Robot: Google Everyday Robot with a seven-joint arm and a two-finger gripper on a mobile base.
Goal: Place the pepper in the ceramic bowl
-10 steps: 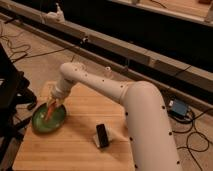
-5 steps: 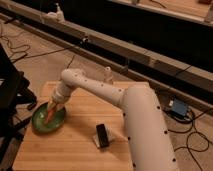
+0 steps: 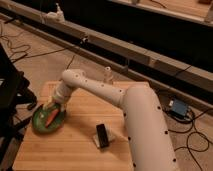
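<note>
The green ceramic bowl (image 3: 40,125) sits at the left edge of the wooden table. The orange-red pepper (image 3: 52,117) lies inside the bowl, its upper end right under my gripper. My gripper (image 3: 51,106) hangs at the end of the white arm, just over the bowl's far rim and close above the pepper. I cannot see whether it touches the pepper.
A black rectangular object (image 3: 102,135) stands on the wooden table (image 3: 75,150) right of the bowl. A small white object (image 3: 107,75) stands at the table's far edge behind the arm. Cables lie on the floor at left, and a blue box (image 3: 178,108) lies at right.
The arm has moved down slightly, bringing the gripper lower over the bowl. The pepper now shows lying inside the bowl.
</note>
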